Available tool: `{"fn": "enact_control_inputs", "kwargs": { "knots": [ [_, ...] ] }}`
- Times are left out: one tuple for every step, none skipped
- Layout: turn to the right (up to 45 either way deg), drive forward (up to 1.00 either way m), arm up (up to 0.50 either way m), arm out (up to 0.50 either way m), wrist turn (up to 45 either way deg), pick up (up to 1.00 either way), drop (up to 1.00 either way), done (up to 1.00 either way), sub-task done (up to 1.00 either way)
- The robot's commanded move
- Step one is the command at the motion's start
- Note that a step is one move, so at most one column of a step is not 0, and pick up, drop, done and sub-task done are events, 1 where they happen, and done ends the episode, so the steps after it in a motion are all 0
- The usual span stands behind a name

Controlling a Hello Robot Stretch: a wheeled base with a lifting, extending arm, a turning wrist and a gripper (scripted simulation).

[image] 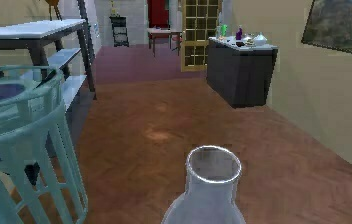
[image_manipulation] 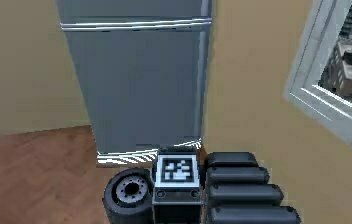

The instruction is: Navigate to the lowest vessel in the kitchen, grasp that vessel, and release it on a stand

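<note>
While the forward view shows a pale glass vessel (image: 214, 185) at its bottom centre, teal basket (image: 24, 150) left, dark cabinet (image: 241, 80) beyond, the arm side view lists the gripper (image_manipulation: 130, 197), grip and load impossible to tell, grey fridge (image_manipulation: 134, 80) beyond it, window (image_manipulation: 334, 60) up-right of it.

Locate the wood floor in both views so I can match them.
Forward view: wood floor spans the middle, from the glass vessel at bottom up to the dark cabinet.
Arm side view: wood floor at lower left, beside the fridge.
Shared landmark: probably the tan wall, at each view's right.
</note>
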Motion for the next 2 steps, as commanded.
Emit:
{"fn": "enact_control_inputs", "kwargs": {
  "knots": [
    [0.0, 1.00, 0.00, 0.00, 0.0, 0.00, 0.00, 0.00, 0.00],
    [0.0, 1.00, 0.00, 0.00, 0.0, 0.00, 0.00, 0.00, 0.00]
  ]
}}
